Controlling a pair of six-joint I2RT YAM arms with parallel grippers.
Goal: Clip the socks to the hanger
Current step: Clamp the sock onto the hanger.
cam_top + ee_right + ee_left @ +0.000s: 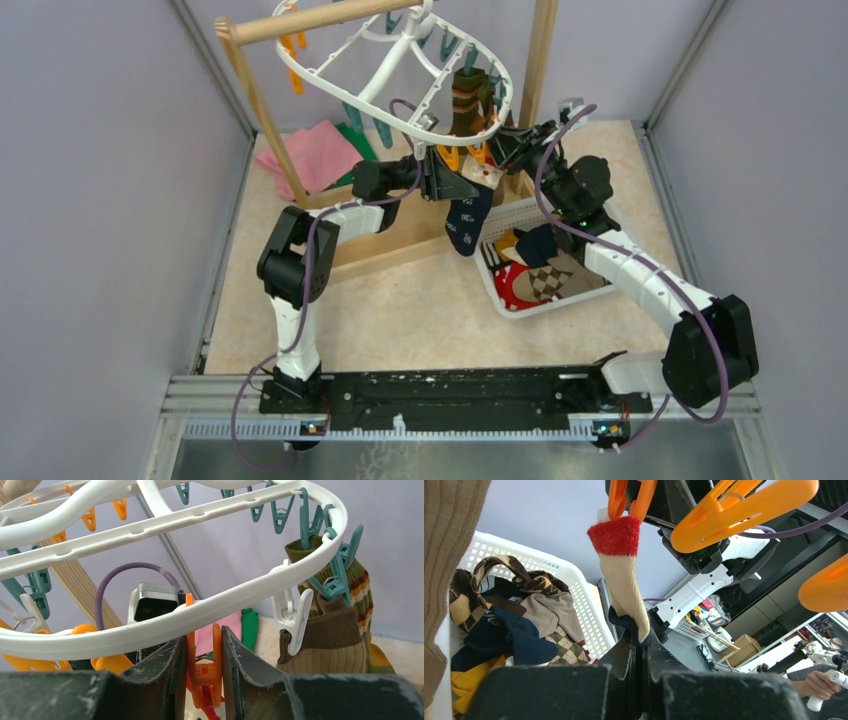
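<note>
Left gripper [639,639] is clamped tight on the navy sock [624,585], red cuff held right up at the mouth of an orange clip [626,497]. Right gripper [202,640], partly closed, pinches that clip beneath the hanger [210,607] rim. A striped olive sock [361,587] hangs clipped, and more socks [540,270] lie in the white basket [497,285] on the surface.

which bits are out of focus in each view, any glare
Left wrist: the left hand up close is soft, the red-cuffed sock sharp. Right wrist: the right hand, shut on an orange clip, is blurred, the hanger crisp. Top external: even light, no strong glare, soft shadows.
</note>
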